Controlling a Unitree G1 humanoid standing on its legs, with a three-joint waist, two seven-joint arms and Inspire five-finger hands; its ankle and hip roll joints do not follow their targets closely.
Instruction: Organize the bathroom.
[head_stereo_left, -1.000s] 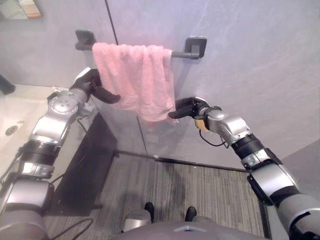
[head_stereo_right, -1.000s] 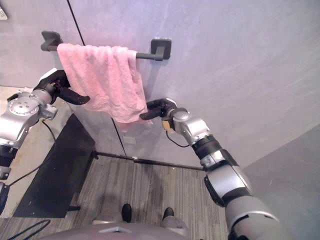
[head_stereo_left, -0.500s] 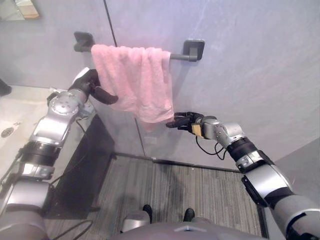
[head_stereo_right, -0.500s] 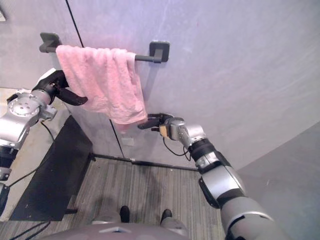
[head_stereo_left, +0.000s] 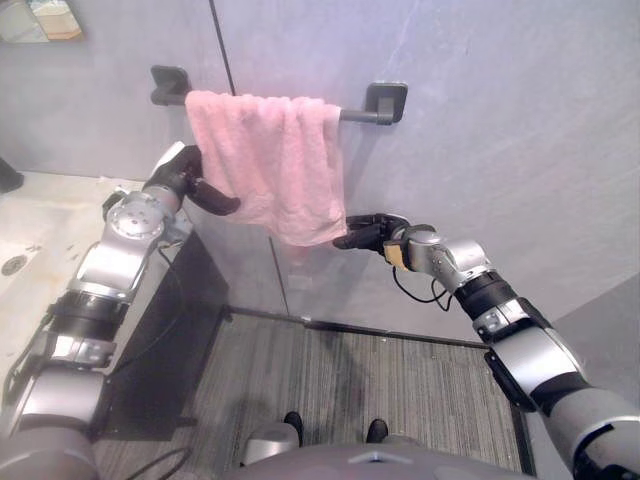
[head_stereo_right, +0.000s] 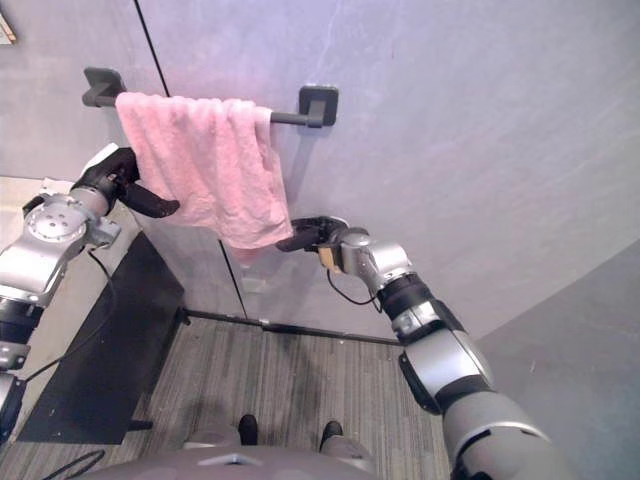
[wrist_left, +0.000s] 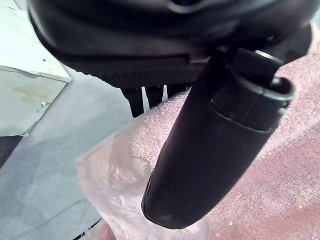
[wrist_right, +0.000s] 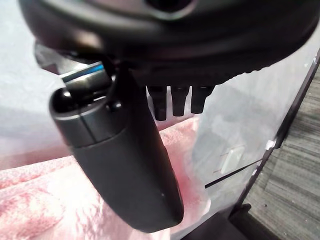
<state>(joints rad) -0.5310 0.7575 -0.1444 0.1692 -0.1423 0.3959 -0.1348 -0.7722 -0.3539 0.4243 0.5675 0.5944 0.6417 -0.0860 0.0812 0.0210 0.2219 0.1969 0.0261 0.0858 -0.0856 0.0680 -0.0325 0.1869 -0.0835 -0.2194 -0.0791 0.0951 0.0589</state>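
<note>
A pink towel (head_stereo_left: 270, 160) hangs bunched over a dark wall bar (head_stereo_left: 358, 112), covering its left two thirds. My left hand (head_stereo_left: 178, 180) is at the towel's left edge, about halfway down. Its thumb (wrist_left: 210, 150) lies across the front of the cloth (wrist_left: 270, 190) and its fingers (wrist_left: 145, 95) sit behind the edge, open around it. My right hand (head_stereo_left: 375, 232) reaches in from the right at the towel's lower right corner. Its fingers (wrist_right: 175, 105) are straight, with the tips just at the corner (wrist_right: 35, 200) and the thumb (wrist_right: 125, 165) in front.
The bar is fixed to a grey wall (head_stereo_left: 500, 120) with a dark vertical seam (head_stereo_left: 222, 50). Below lies a striped grey floor (head_stereo_left: 400, 380) with a black cabinet front at the left. A pale counter (head_stereo_left: 30, 220) stands at the far left.
My right hand has moved slightly down, staying at the towel's corner. The left hand has kept its place on the left edge.
</note>
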